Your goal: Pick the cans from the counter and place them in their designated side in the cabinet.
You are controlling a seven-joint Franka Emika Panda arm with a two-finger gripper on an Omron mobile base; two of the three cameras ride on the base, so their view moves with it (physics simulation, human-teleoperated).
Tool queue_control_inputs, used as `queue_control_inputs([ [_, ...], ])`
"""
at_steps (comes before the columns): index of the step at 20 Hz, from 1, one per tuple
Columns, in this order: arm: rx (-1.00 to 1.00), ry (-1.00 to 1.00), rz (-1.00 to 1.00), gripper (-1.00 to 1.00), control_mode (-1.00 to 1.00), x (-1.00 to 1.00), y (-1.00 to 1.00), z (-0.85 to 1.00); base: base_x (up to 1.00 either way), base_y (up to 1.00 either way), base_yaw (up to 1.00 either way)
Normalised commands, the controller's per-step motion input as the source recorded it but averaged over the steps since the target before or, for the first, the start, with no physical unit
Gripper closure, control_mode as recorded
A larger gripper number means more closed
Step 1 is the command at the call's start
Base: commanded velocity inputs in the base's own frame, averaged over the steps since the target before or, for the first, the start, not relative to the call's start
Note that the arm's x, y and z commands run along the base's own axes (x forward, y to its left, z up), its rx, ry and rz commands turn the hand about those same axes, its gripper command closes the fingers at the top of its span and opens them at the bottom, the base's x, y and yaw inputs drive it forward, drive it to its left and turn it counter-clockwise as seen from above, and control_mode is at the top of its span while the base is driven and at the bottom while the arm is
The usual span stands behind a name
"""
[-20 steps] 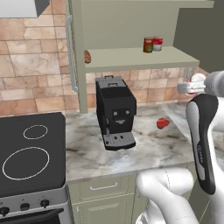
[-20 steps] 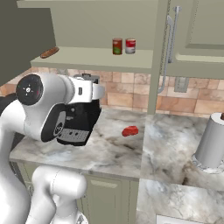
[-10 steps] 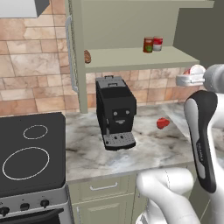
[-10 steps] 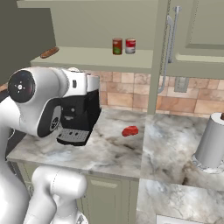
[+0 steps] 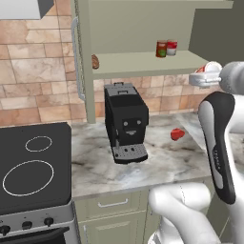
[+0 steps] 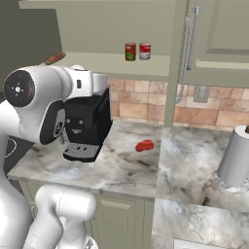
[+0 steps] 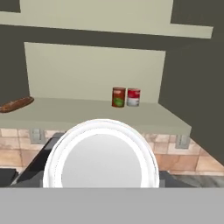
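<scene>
— Two cans (image 5: pixel 166 48) on your cabinet (image 5: pixel 143 28) shelf, touching, dark one left, red one right. No readable txt on labels.

— What's nearby?

— Brown loaf (image 7: pixel 16 104) far left on shelf. Coffee machine (image 5: pixel 125 122), red lump (image 6: pixel 144 145), paper roll (image 6: pixel 235 156) on counter (image 6: pixel 126 165). Stovetop (image 5: pixel 31 167) to your left.

— Gripper?

— Can't tell; fingers hidden behind a white round part.

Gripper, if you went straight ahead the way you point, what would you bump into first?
Most likely the gripper would meet the cabinet shelf right by the cans, which sit near the middle of the hand view. Depth is unclear, so a can might come first.
</scene>
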Motion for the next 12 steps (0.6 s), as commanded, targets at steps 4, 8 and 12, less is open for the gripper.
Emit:
queue_control_inputs([
  [4, 0.0, 0.0, 0.01, 1.0, -1.0, 0.2, 0.11, 0.09, 0.0, 0.0, 0.0],
  [8, 0.0, 0.0, 0.01, 1.0, -1.0, 0.2, 0.07, 0.05, 0.0, 0.0, 0.0],
  [12, 0.0, 0.0, 0.01, 1.0, -1.0, 0.21, 0.07, 0.0, 0.0, 0.0, 0.0],
])
